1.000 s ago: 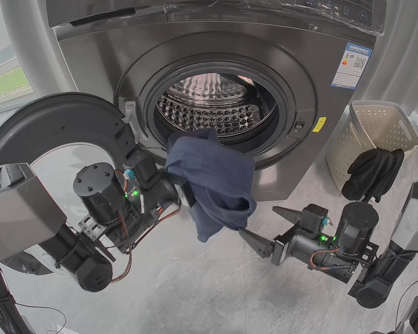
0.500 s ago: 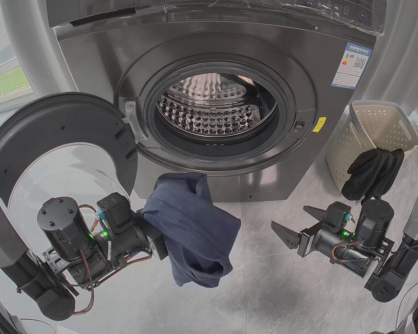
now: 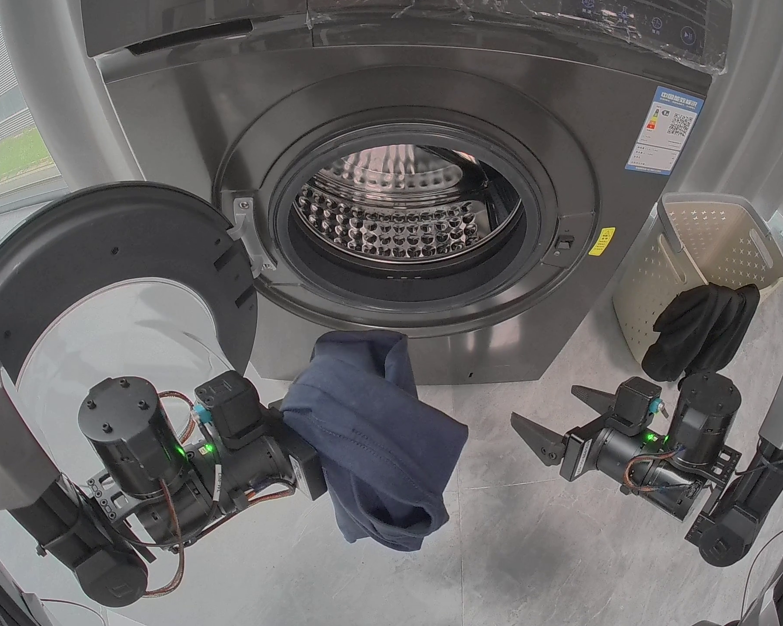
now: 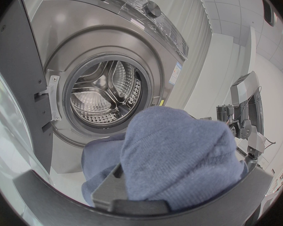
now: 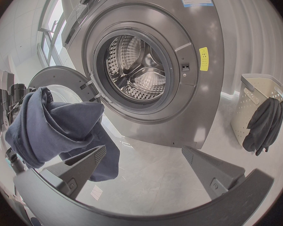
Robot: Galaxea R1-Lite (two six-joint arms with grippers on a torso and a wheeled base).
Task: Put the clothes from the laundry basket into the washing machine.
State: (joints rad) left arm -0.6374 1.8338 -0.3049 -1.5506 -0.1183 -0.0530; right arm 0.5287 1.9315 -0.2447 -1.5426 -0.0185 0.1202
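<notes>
Leftmost, the washing machine's round door (image 3: 104, 254) stands swung wide open on its hinge. Just below its lower edge the left arm lies low and roughly level over the floor (image 3: 513, 549), wrist pointing towards the machine. The left gripper (image 3: 313, 467) is clamped on a blue garment (image 3: 383, 445), which is bunched over the fingers and hangs in folds clear of the floor, in front of the washing machine (image 3: 191, 132) and below its mouth. Through that mouth the drum (image 3: 391, 210) shows its perforated steel wall. A small yellow sticker (image 3: 600, 241) sits beside the latch on the right of the opening, and a blue-and-white label (image 3: 665, 132) is stuck near the upper right corner of the front panel; its print is too small to read. Clear film covers the control strip along the top. Further right, the right arm is also held low, and the right gripper (image 3: 544, 406) points left with its fingers spread apart, holding nothing. By the machine's right side stands the cream laundry basket (image 3: 713, 236), with a black garment (image 3: 696, 332) draped over its front rim.
</notes>
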